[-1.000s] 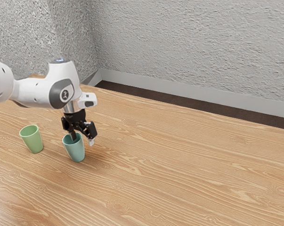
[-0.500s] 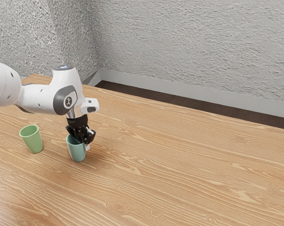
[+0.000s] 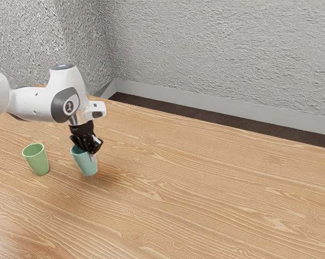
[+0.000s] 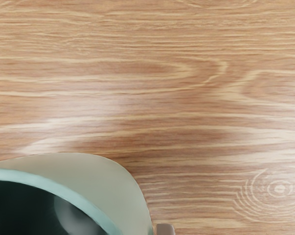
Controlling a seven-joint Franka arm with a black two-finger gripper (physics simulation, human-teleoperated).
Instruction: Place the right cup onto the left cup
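Observation:
The black gripper (image 3: 90, 153) is at the rim of the teal cup (image 3: 85, 163) in the exterior view, one finger inside the cup and the other against its outer wall, shut on that wall. The teal cup hangs a little above the table, slightly tilted. Toward the exterior view's left, the green cup (image 3: 37, 160) stands upright on the table, apart from the teal one. In the wrist view the teal cup (image 4: 101, 178) shows its rim and dark inside, with a fingertip (image 4: 165, 229) beside its outer wall.
The wooden table (image 3: 205, 189) stretches toward the exterior view's right. Behind its far edge are a dark floor strip and a grey textured wall (image 3: 221, 54).
The fingers have closed on the teal cup's wall. Gripper and cup have risen together, shifting slightly toward the exterior view's left. The green cup has stayed where it was.

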